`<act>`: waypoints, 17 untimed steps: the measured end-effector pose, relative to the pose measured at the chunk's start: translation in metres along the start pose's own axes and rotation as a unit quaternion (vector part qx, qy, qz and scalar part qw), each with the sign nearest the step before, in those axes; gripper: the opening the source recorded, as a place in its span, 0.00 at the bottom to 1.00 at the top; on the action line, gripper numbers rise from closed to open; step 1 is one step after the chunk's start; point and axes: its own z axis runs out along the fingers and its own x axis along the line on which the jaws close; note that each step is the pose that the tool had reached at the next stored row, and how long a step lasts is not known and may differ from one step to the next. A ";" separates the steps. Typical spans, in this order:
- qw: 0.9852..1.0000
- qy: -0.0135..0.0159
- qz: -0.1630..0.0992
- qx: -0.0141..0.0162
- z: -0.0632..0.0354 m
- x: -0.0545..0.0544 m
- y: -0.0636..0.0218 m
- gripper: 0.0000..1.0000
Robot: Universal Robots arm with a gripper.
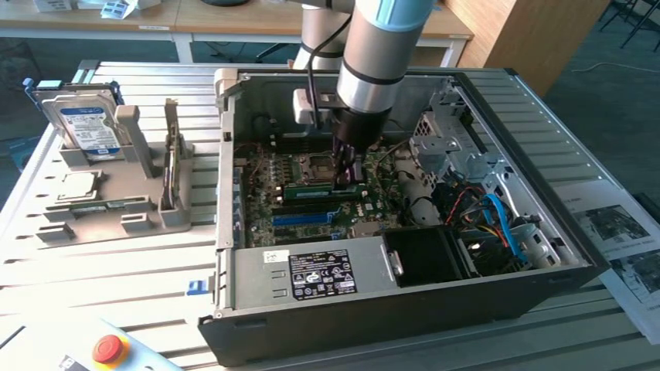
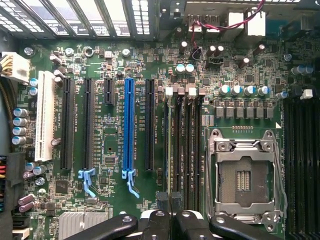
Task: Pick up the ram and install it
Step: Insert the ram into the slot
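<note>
Green and thin, the long circuit-board ram (image 1: 314,188) stands on edge near the middle of the green motherboard (image 1: 263,185), just beside the silver processor socket (image 1: 318,164) and well apart from the long blue expansion slot (image 1: 304,219). All of this sits inside the open black metal computer case (image 1: 413,309). The arm's black two-fingered gripper (image 1: 347,176) reaches straight down onto the ram's upper edge, its jaws drawn narrow and, by the look of it, pinched on the stick.

As a judgement, picking up is done and installing is under way: the ram is at the row of dark memory slots (image 2: 186,150), lined up along them. Whether it is pressed fully home, or only resting on the slot mouth, I cannot tell.

In the wrist view the gripper (image 2: 169,220) is cut off at the picture's edge, and the fingertips sit close together over the slots beside the empty socket (image 2: 245,177). Seen edge-on there, the stick is hard to separate from the slots. The slot's end clips are too small to read in the exterior view, where the arm also covers part of the board.
</note>
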 end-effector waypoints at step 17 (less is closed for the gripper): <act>1.000 0.000 0.000 0.000 0.0049 0.000 -0.0003 0.11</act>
